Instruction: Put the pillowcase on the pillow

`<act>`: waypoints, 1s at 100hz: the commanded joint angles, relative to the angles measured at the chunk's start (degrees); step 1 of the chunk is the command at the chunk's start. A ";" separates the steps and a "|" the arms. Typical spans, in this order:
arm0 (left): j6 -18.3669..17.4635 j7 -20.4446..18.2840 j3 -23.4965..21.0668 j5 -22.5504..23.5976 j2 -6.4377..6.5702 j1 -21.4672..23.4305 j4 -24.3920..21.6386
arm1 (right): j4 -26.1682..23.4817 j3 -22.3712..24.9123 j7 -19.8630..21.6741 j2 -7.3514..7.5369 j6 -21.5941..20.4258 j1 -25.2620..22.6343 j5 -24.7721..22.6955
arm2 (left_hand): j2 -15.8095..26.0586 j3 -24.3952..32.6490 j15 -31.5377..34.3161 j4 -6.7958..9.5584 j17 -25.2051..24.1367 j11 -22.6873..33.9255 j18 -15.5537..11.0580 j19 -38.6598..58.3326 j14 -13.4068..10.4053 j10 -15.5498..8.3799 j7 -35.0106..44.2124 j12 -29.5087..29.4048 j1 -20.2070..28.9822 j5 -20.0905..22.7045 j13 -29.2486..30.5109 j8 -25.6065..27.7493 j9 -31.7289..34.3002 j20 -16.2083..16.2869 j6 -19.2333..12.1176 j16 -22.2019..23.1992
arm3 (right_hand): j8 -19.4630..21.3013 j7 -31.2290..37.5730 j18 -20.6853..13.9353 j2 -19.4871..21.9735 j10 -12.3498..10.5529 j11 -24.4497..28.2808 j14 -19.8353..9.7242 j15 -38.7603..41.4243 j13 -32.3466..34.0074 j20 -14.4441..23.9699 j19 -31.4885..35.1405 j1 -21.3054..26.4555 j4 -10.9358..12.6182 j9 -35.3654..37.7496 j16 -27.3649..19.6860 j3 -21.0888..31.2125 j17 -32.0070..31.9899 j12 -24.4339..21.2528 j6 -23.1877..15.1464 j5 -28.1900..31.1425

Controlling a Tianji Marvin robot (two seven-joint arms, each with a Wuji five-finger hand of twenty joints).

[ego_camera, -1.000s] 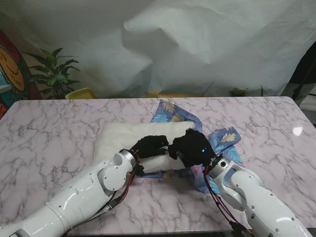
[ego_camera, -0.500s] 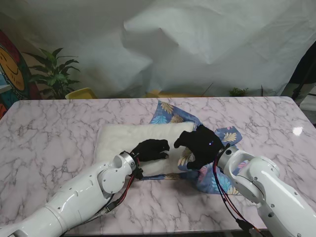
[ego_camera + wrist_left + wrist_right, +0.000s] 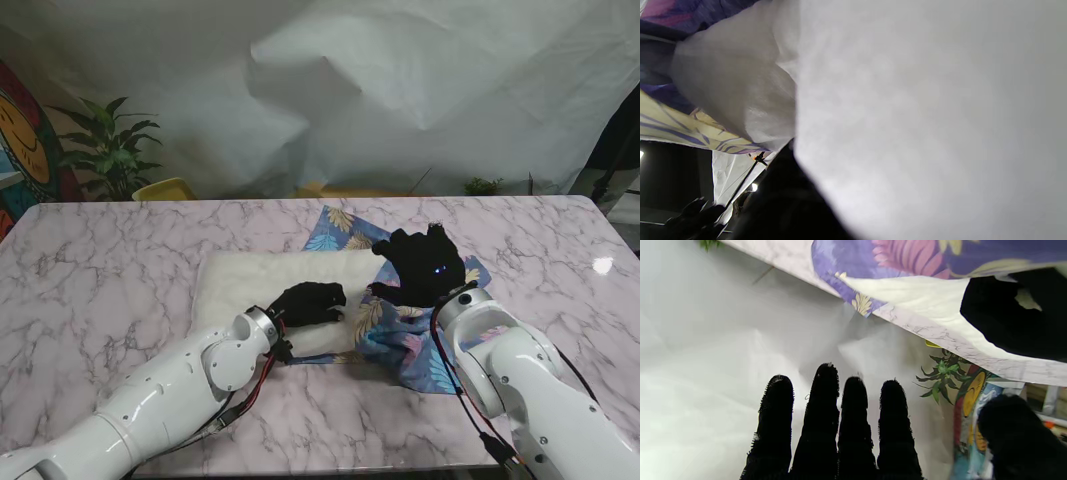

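A white pillow (image 3: 255, 285) lies across the middle of the marble table (image 3: 120, 250). A blue floral pillowcase (image 3: 405, 340) is bunched at the pillow's right end and covers only that tip. My left hand (image 3: 308, 302) rests on the pillow's near right corner with its fingers curled on the pillow (image 3: 907, 116); the left wrist view also shows the pillowcase (image 3: 670, 123). My right hand (image 3: 425, 265) hovers over the pillowcase, open, its fingers (image 3: 826, 420) straight and apart, holding nothing. The right wrist view shows the pillowcase (image 3: 907, 260) and the left hand (image 3: 1010, 320).
A wrinkled white backdrop (image 3: 400, 90) hangs behind the table. A potted plant (image 3: 110, 150) and a yellow object (image 3: 165, 188) stand past the far left edge. Bare marble lies to the left and right of the pillow.
My right hand let go near the pillow's end, lifted and swung away from me to the right, spreading its fingers. The pillowcase settled by the pillow's right end. The left hand stayed put.
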 commanded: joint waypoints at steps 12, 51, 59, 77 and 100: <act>-0.47 -1.09 0.45 0.02 -0.24 0.33 0.54 | 10.78 -6.28 0.21 -1.12 4.07 8.84 3.01 | 6.67 2.04 1.76 5.74 1.74 1.64 -5.96 1.81 -2.45 3.08 2.85 -0.29 6.07 -0.69 1.84 1.44 -0.82 -0.59 -2.35 -0.39 | 2.54 1.23 1.41 6.48 -0.88 -0.39 0.62 0.75 8.46 3.79 1.60 -2.26 1.59 7.01 4.10 -11.95 4.33 3.21 0.00 4.44; -1.33 -1.32 -0.41 1.16 0.59 1.37 -0.62 | 29.27 -22.86 6.34 -1.30 21.57 26.03 7.88 | 6.89 1.82 1.74 5.77 1.48 1.64 -6.12 1.71 -2.53 2.89 2.86 -0.17 6.07 -0.76 1.65 1.56 -0.96 -0.53 -2.67 -0.33 | 3.58 2.00 1.25 5.84 -0.53 2.97 0.48 3.49 11.29 7.52 2.55 -6.43 2.24 7.68 7.94 -16.94 5.72 6.94 1.89 5.68; -1.61 -1.22 -0.48 1.40 0.67 1.58 -0.75 | 31.92 -25.47 5.51 -1.58 25.68 28.14 10.38 | 6.78 1.87 1.73 5.83 1.45 1.64 -6.15 1.69 -2.54 2.79 2.86 -0.15 6.06 -0.80 1.64 1.57 -0.95 -0.52 -2.84 -0.32 | 3.97 2.39 1.32 6.72 0.01 3.79 0.92 4.16 12.05 8.05 2.85 -6.83 2.33 8.17 8.41 -17.10 6.29 7.42 2.66 6.37; -2.27 -0.87 -0.62 1.54 0.70 2.01 -0.91 | 36.41 -30.22 5.14 -2.02 30.01 32.28 17.76 | 6.87 1.76 1.69 5.79 1.30 1.60 -6.22 1.62 -2.62 2.81 2.86 -0.08 6.07 -0.79 1.59 1.58 -0.96 -0.48 -2.88 -0.31 | 4.45 2.91 1.86 8.17 0.37 4.74 1.29 5.82 14.09 9.15 3.75 -7.26 2.68 10.58 9.40 -17.55 7.49 7.84 2.81 9.01; -3.42 -0.84 -0.62 1.63 0.80 2.29 -0.78 | 41.35 -31.42 1.57 -3.57 28.83 34.93 28.52 | 6.92 1.72 1.70 5.84 1.09 1.57 -6.35 1.67 -2.53 2.78 2.88 0.02 6.07 -0.78 1.42 1.60 -1.04 -0.35 -3.01 -0.23 | 6.15 7.75 2.50 2.23 -2.82 4.97 0.14 9.31 20.93 10.90 5.11 1.16 3.76 20.96 11.68 -15.53 10.00 8.39 -2.99 17.77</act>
